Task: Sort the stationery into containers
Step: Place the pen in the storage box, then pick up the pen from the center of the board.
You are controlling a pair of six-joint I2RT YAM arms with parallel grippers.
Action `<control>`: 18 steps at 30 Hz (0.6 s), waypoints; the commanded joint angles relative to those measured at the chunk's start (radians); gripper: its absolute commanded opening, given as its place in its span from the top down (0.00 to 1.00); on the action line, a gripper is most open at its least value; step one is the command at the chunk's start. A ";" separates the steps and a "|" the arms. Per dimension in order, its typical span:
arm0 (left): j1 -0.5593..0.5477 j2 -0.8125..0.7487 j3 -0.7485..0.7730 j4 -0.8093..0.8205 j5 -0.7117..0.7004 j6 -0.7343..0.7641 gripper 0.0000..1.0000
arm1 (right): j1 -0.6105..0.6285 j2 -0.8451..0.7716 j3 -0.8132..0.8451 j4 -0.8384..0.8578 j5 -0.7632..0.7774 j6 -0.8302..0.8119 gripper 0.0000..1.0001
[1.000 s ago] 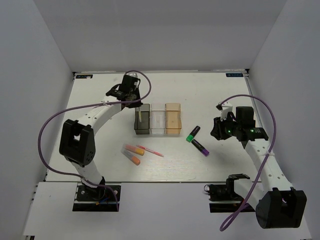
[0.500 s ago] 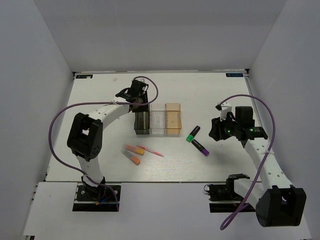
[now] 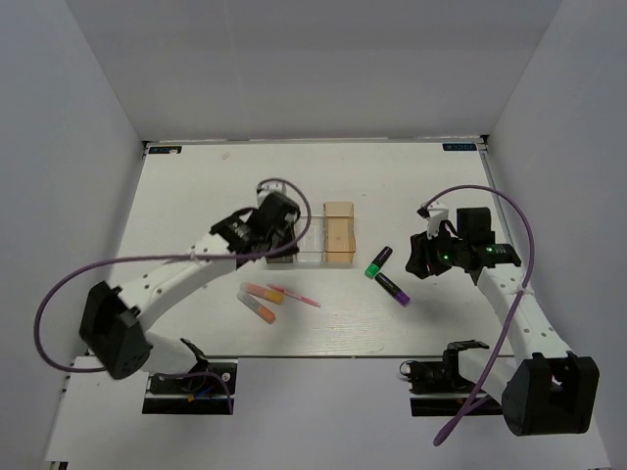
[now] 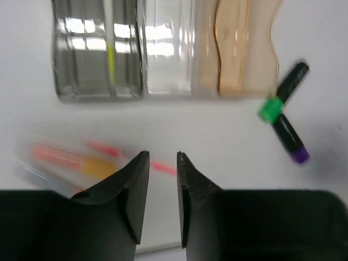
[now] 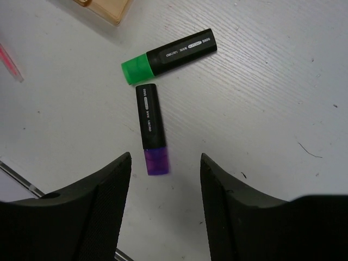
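As left arm (image 3: 186,274) covers grey bin (image 4: 87,60), highlighters (image 5: 175,53) exposed.

Narrowly parted gripper (image 4: 162,155) above blurred pink pen (image 4: 106,148)

The top of the left wrist view shows a smoky grey bin (image 4: 97,54) with a white-and-yellow pen (image 4: 111,54), a clear bin (image 4: 166,51) and a pale orange-tan bin (image 4: 239,49). Centre of the right wrist view: green-and-black highlighter (image 5: 169,55), purple-and-black highlighter (image 5: 150,128). Lower centre of the top view: thin pink pen (image 3: 296,295), 2 pink-orange highlighters (image 3: 263,292), white table (image 3: 196,196).
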 commanded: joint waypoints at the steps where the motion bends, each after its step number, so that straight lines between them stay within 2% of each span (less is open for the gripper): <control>1: -0.105 -0.088 -0.134 -0.174 -0.077 -0.407 0.61 | 0.016 0.028 0.058 -0.022 -0.006 -0.009 0.43; 3: -0.140 -0.066 -0.149 -0.222 -0.057 -0.599 0.61 | 0.019 0.036 0.058 -0.022 -0.002 -0.006 0.43; 6: -0.171 -0.015 -0.119 -0.251 -0.042 -0.698 0.61 | 0.026 0.032 0.056 -0.025 -0.002 -0.005 0.43; 8: -0.218 0.034 -0.077 -0.245 -0.088 -0.724 0.61 | 0.024 0.028 0.056 -0.022 0.004 -0.005 0.43; 12: -0.237 0.117 -0.016 -0.281 -0.161 -0.793 0.57 | 0.026 0.014 0.053 -0.019 0.017 0.000 0.43; 15: -0.241 0.171 -0.014 -0.280 -0.180 -0.850 0.57 | 0.024 0.006 0.050 -0.016 0.023 0.001 0.43; 18: -0.238 0.207 -0.034 -0.269 -0.186 -0.908 0.53 | 0.023 -0.001 0.050 -0.014 0.028 0.003 0.43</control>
